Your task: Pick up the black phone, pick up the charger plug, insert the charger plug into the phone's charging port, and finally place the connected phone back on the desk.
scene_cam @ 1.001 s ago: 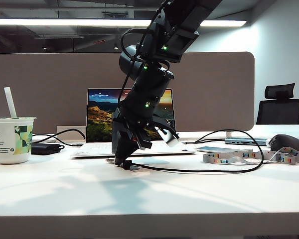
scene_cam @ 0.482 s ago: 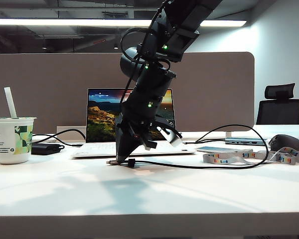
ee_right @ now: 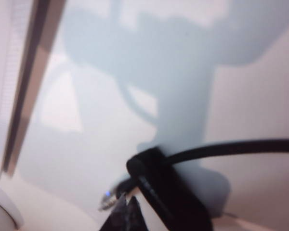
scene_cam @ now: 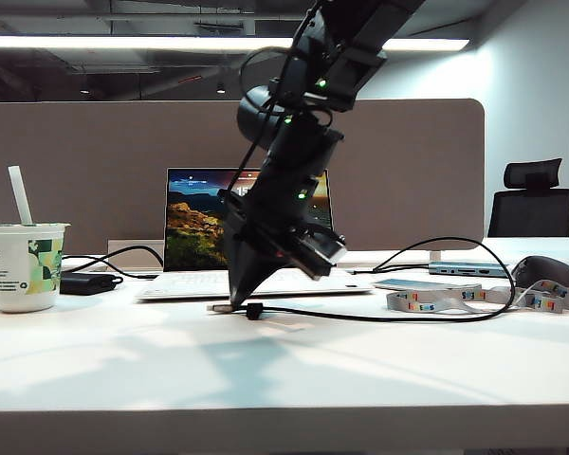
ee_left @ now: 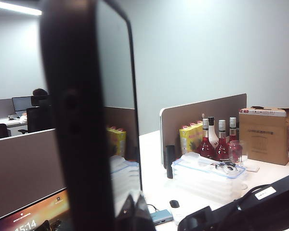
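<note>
The right gripper [scene_cam: 235, 301] is down at the worktop [scene_cam: 284, 370], pinched shut beside the charger plug [scene_cam: 222, 307] in front of the laptop [scene_cam: 251, 248]. The left gripper [ee_left: 135, 211], out of the exterior view, holds the black phone [ee_left: 82, 115] upright, well above the worktop. The plug pickup is under way; next I'd expect the right gripper to open and close on the plug.

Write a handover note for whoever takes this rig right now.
Left gripper: shut on the glossy black slab phone, held raised; seen only in its wrist view.
Right gripper: shut and empty, beside the silver-tipped, black-housed charger plug, low at the white desk in front of the open laptop.
Done: phone picked up.
Left: grip and lift plug, insert into charging port (not visible), set phone down.
</note>
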Tool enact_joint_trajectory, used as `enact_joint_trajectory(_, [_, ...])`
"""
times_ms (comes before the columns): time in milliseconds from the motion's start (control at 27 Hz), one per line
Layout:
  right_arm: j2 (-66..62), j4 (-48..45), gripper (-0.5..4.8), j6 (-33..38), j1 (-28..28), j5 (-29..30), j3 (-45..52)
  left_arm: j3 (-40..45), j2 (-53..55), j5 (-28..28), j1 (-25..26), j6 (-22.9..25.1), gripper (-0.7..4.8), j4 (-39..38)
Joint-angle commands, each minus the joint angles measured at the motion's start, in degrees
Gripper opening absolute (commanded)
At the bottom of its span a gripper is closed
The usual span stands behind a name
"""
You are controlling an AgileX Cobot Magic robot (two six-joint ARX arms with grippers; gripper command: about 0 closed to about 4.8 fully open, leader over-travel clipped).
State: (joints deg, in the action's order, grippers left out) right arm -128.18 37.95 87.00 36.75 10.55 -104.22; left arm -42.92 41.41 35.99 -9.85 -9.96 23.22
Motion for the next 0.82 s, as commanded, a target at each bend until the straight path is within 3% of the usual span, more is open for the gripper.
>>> enact_joint_trajectory(37, [0.8,-0.5,-0.09,-0.9,-0.7,0.0,-0.2,-0.5,-0.3,0.1,0.0,-0.2,-0.06,2.1])
enact_joint_trajectory(111, [0.8,-1.2,-0.07,-0.8,-0.9,0.1,-0.2,-0.5,-0.3,0.1,0.0,-0.2,-0.06,2.1])
enact_joint_trajectory(260, [0.8,-5.1,1.61,1.7,-0.9,0.4,-0.2,-0.5,-0.3,0.1,0.0,-0.2,-0.06,2.0])
enact_joint_trajectory(556, [0.8,-9.6,1.58,11.6,-0.6,1.3,-0.2,-0.5,-0.3,0.1,0.0,-0.2,-0.06,1.6])
enact_joint_trajectory(816, [1.3,-6.4,1.58,15.4,1.6,-4.4,-0.2,-0.5,-0.3,0.0,0.0,-0.1,-0.06,1.7])
